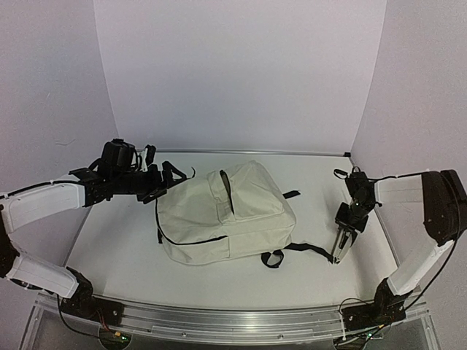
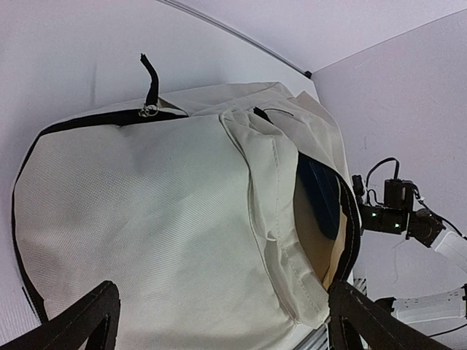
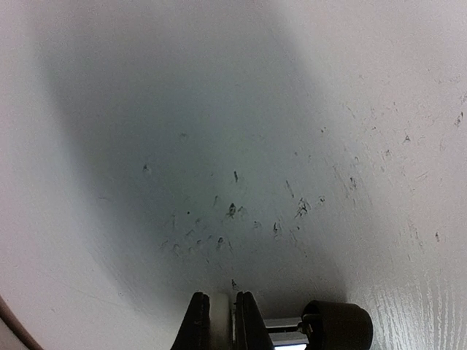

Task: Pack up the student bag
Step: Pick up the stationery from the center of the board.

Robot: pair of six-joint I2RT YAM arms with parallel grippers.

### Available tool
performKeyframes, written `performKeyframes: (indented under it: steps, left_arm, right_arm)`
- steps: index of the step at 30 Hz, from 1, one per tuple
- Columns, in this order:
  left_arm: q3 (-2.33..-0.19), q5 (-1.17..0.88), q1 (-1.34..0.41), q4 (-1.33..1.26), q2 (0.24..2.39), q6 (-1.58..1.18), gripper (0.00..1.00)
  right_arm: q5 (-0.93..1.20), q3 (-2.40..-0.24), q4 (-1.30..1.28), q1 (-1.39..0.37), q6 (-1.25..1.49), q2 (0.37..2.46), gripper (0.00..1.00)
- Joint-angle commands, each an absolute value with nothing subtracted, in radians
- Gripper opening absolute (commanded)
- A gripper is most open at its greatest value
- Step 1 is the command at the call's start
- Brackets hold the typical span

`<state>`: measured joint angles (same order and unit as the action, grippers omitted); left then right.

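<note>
A big cream bag (image 1: 222, 215) lies flat in the middle of the white table (image 1: 117, 255). It has black trim. One long black zip (image 1: 197, 240) runs along its near side, and that zip looks closed. On top of the bag a flap (image 2: 273, 211) stands open a bit. Inside the gap I can see something dark blue (image 2: 317, 189), but I can't tell what it is.

The left gripper (image 1: 162, 182) is up by the far left corner of the bag, just beside a black zip pull. Its jaws are spread wide apart and hold nothing. From its own camera, the two black fingers (image 2: 76, 324) sit one on each side of the bag's body, and I can't tell if they touch it.

A thin black strap (image 1: 306, 249) trails out from the bag's near right corner across the table. The right gripper (image 1: 338, 255) points down at the table right where that strap ends. Its jaws are pressed almost together. Its own camera shows a slim whitish thing held between the fingertips, over the scuffed table, but I can't tell if it has the strap.
</note>
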<state>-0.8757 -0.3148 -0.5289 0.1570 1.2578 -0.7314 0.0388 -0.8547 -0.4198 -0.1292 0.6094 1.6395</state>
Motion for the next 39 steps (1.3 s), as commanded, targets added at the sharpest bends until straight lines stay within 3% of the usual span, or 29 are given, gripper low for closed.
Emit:
performKeyframes:
  steps: [1, 9, 16, 25, 39]
  left_arm:
    - [-0.901, -0.362, -0.525, 0.111, 1.208, -0.696, 1.00]
    - [-0.957, -0.450, -0.542, 0.069, 1.199, -0.669, 0.99]
    - [-1.054, -0.473, -0.670, 0.028, 1.255, -0.618, 0.98]
    - [-1.130, -0.724, -0.790, -0.218, 1.393, -0.633, 0.98]
    - [-1.163, -0.825, -0.851, -0.382, 1.468, -0.674, 1.00]
  right_arm:
    - [0.066, -0.886, -0.415, -0.137, 0.626, 1.545, 0.00]
    - [0.160, -1.025, -0.445, -0.159, 0.639, 1.289, 0.00]
    - [0.247, -1.199, -0.429, -0.281, 0.644, 1.184, 0.00]
    - [0.347, -1.313, -0.184, -0.563, 0.711, 1.224, 0.00]
    - [0.448, -1.470, 0.102, -0.871, 0.782, 1.419, 0.00]
